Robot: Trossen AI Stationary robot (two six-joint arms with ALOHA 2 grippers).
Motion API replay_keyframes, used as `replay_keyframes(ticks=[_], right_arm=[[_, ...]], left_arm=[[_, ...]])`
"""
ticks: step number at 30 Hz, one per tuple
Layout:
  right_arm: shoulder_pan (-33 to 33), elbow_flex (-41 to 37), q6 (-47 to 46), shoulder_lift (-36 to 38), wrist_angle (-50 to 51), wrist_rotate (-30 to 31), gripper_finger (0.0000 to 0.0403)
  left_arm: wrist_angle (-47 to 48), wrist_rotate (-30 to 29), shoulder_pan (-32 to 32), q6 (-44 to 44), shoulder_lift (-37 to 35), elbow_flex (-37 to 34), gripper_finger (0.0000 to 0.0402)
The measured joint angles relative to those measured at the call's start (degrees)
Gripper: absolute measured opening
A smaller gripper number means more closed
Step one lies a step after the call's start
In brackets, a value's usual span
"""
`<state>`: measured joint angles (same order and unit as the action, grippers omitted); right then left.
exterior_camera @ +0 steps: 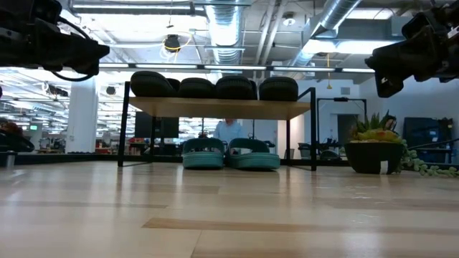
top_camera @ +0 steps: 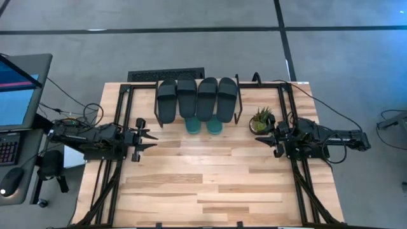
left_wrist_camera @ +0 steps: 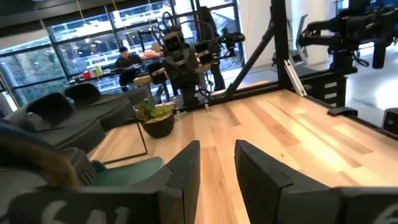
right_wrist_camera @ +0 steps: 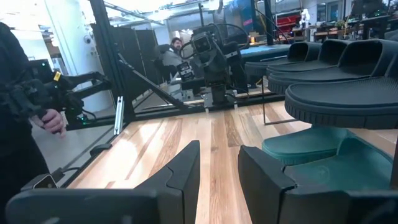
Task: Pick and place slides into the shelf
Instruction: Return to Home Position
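Slides: all six are at the shelf point(exterior_camera: 215, 109), at the far edge of the surface point(top_camera: 210, 191).
- Four black slides point(top_camera: 197, 98) lie side by side on the plank top, touching or nearly so, and cover most of it.
- Two teal slides point(top_camera: 203, 126) sit as a pair under the plank, on the surface, their ends poking out toward the arms.
- No slide is loose on the open surface. By my reading the placing is done and the arms are already drawn back.

Handling (judgement): moulded rubber, so light, somewhat springy, and grippy rather than slick. Not fragile.
- The wide strap is the obvious place to take hold; the side edge of the sole is the second choice.
- The black ones are packed close, so a pinch on one strap could nudge its neighbour.

Left hand point(top_camera: 150, 140): at the left side of the surface, well clear of the shelf, fingers pointing inward across it. Its wrist view shows the two fingers point(left_wrist_camera: 186, 171) parted by a moderate gap, with nothing between them.

Right hand point(top_camera: 267, 141): mirrors it on the right side, just beside the potted plant point(top_camera: 262, 119). Its fingers are likewise partly spread and empty.

The low view shows both arms held above the surface, touching nothing.
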<state>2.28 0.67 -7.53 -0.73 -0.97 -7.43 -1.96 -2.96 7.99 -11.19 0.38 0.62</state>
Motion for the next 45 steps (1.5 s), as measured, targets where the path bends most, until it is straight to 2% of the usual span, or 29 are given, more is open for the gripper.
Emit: replay_keyframes(ticks=[7, 13, 18, 45], right_arm=[[0.0, 0.0, -0.01, 0.0, 0.02, -0.02, 0.0098], [-0.01, 0.0, -0.02, 0.0, 0.01, -0.02, 0.0098], [-0.02, 0.0, -0.01, 0.0, 0.01, -0.02, 0.0098], [-0.02, 0.0, 0.0, 0.0, 0.0, -0.02, 0.0098]], left_arm=[[0.7, 1.66, -0.55, -4.75, 0.5, 0.0, 0.0091], [0.75, 1.93, -5.56, -4.84, 0.48, 0.0, 0.0091], [0.49, 5.08, -9.48, -3.46, 0.48, 0.0, 0.0091], [0.85, 2.49, -9.64, -1.1, 0.48, 0.0, 0.0091]])
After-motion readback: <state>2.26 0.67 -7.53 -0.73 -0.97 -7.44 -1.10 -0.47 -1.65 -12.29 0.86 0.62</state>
